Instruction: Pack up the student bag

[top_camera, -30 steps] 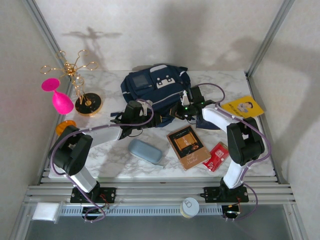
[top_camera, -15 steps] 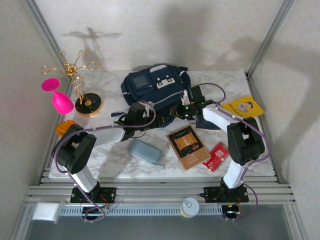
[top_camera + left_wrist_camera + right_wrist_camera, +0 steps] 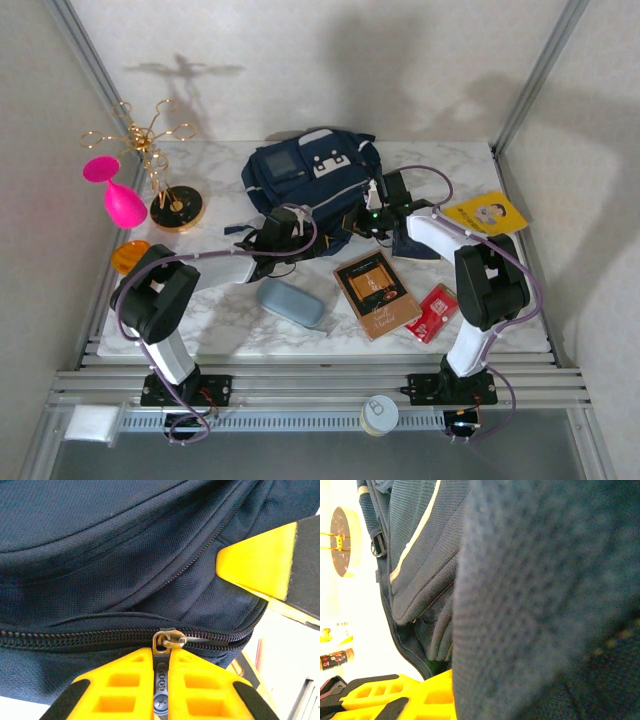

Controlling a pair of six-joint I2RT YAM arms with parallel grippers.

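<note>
The student bag (image 3: 310, 178), a navy backpack with white patches, lies at the back middle of the marble table. My left gripper (image 3: 303, 238) is at the bag's near edge. In the left wrist view its yellow fingers (image 3: 120, 685) are shut on the dark zipper pull (image 3: 161, 677), whose slider (image 3: 170, 640) sits on a zipper line that is open to its right. My right gripper (image 3: 358, 220) is at the bag's right near corner. One of its yellow fingers (image 3: 395, 695) shows beside bag fabric (image 3: 535, 605), which folds between the jaws and hides the other finger. That gripper's finger (image 3: 260, 565) also shows in the left wrist view.
A gold jewellery stand (image 3: 150, 170), a pink goblet (image 3: 120, 200) and an orange object (image 3: 128, 255) stand at the left. A grey-blue case (image 3: 292, 302), a brown book (image 3: 375, 292) and a red packet (image 3: 435, 312) lie in front. A yellow booklet (image 3: 487, 213) lies at the right.
My left gripper has moved right to the bag's near edge and closed on the zipper pull. The right arm has stayed in place.
</note>
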